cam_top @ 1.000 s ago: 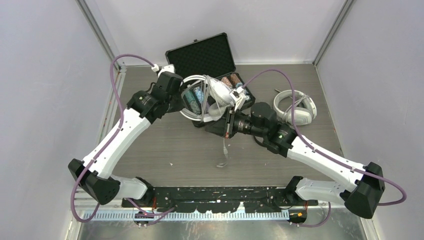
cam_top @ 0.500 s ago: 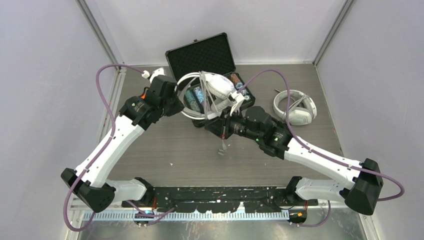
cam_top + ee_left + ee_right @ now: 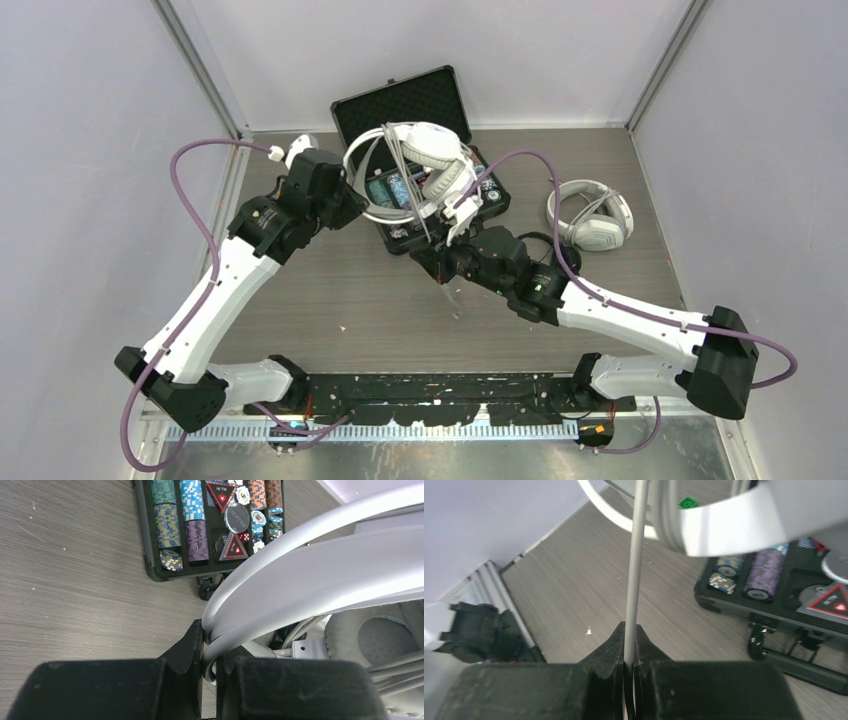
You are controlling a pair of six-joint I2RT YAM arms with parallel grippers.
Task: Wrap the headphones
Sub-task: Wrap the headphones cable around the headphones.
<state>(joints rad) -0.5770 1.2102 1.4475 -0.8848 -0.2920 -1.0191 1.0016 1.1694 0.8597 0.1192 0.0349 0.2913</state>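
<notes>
Since a second ago, we see the white-grey headset (image 3: 432, 152) shifted only a little. It still hangs in the air over the open black case (image 3: 400, 108), and both arms have shifted with it. Nearest to us, around the middle of the table, the right gripper (image 3: 441, 262) has its jaws pressed together on the grey cord (image 3: 418, 205). The right wrist view shows the cord (image 3: 636, 570) running straight up out of the pinch (image 3: 629, 642) to the headset above, while a short loose end dangles below the gripper. Farther back and toward the left edge, the left gripper (image 3: 345, 207) is clamped on the headset's pale headband. In the left wrist view the band curves out from between the closed fingers (image 3: 209, 647), with a grey ear cushion just beside it. Under the headset, the case lies toward the far edge with its lid raised, and stacks of poker chips (image 3: 194, 510) fill its compartments. Near the far right corner, a white round-cup headset (image 3: 590, 215) lies flat on the table, well apart from both grippers.
</notes>
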